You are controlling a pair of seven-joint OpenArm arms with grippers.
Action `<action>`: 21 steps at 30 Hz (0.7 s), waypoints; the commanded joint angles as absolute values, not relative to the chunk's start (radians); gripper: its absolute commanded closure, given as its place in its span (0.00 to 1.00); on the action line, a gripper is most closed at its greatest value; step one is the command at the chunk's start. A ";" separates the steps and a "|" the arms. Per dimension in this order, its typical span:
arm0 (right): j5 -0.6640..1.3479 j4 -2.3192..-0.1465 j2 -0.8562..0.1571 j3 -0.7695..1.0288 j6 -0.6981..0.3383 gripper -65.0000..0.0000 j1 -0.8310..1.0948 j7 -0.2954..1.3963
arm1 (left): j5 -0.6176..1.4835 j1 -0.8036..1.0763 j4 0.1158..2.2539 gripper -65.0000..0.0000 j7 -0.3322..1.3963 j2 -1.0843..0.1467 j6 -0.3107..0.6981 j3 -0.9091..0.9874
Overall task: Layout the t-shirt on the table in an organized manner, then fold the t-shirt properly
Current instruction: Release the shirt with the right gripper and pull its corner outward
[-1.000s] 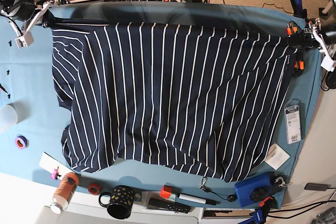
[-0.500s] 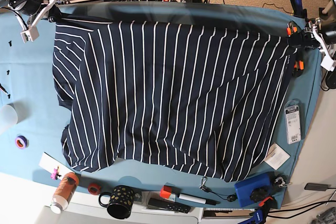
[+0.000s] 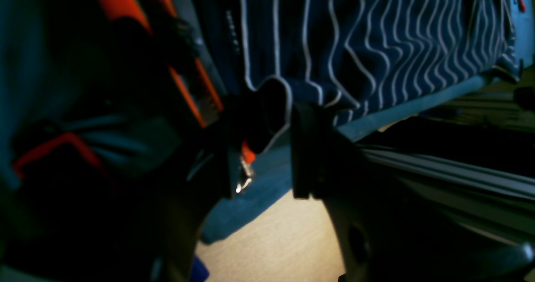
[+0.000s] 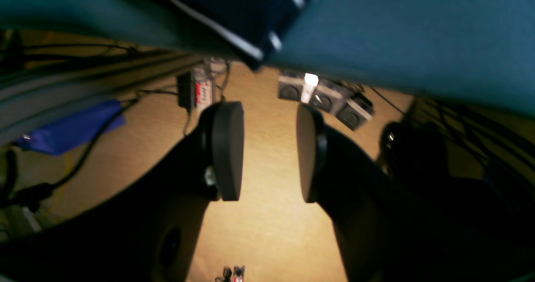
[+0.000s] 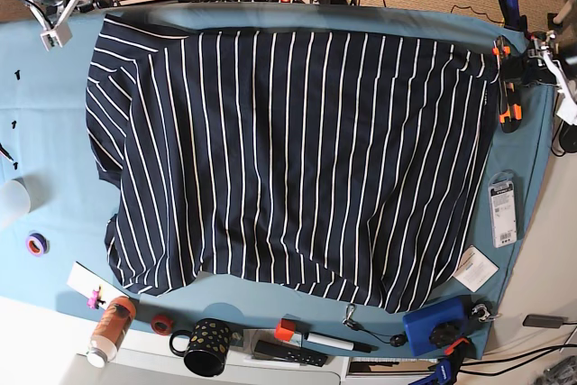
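Navy t-shirt (image 5: 288,160) flat on table (image 5: 54,132).

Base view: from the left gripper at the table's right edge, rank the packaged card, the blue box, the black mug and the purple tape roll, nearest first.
From the left gripper:
1. Packaged card, right edge, just below the gripper.
2. Blue box, bottom right corner.
3. Black mug, bottom edge, left of centre.
4. Purple tape roll, far left edge.
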State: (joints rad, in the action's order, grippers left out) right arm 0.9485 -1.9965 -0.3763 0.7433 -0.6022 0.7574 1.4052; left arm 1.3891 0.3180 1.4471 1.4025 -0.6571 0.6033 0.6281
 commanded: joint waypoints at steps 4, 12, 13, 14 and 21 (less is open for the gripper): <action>0.848 -2.008 -0.396 0.755 -0.601 0.67 0.730 1.269 | 1.430 0.296 1.488 0.68 1.396 -0.684 0.604 0.638; 0.694 -1.906 -0.396 0.754 -0.526 0.67 0.421 1.168 | 1.425 0.229 1.573 0.68 1.396 -0.679 0.604 0.638; 0.682 -1.865 -0.396 0.754 -0.525 0.67 0.380 1.168 | 1.420 0.220 1.581 0.68 1.396 -0.679 0.604 0.638; 0.667 -1.817 -0.397 0.754 -0.526 0.67 0.340 1.168 | 1.409 0.210 1.587 0.68 1.396 -0.679 0.605 0.638; 0.660 -1.522 -0.396 0.749 -0.567 0.67 0.120 1.166 | 1.399 0.171 1.589 0.68 1.396 -0.678 0.604 0.638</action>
